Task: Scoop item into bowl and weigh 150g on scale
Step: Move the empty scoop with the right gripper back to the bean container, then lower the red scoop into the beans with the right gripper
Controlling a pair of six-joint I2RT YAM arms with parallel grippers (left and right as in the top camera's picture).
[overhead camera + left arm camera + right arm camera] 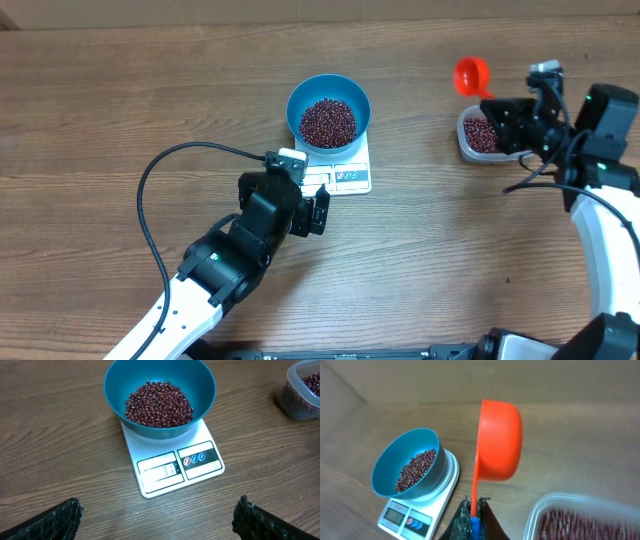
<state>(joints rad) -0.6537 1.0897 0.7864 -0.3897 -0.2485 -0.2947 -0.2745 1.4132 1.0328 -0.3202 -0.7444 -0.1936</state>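
- At twelve o'clock from the middle of the table (120,90), seen from overhead, the blue bowl (328,110) stands on the white scale (345,172), covering its far half.
- A heap of dark red beans (328,122) lies in the bowl's bottom, well below the rim.
- The scale's display (161,471) and button panel (199,458) run along its six o'clock edge; the digits are too small to read.
- The left gripper (157,517) hovers at seven o'clock of the scale, released, its jaws spread wide with nothing between them.
- At three o'clock of the bowl, well apart, a clear tub (480,135) holds more beans.
- The right gripper (472,520) is clenched on the handle of an orange scoop (500,440).
- The scoop's cup is tipped on its side at eleven o'clock of the tub, above the table.
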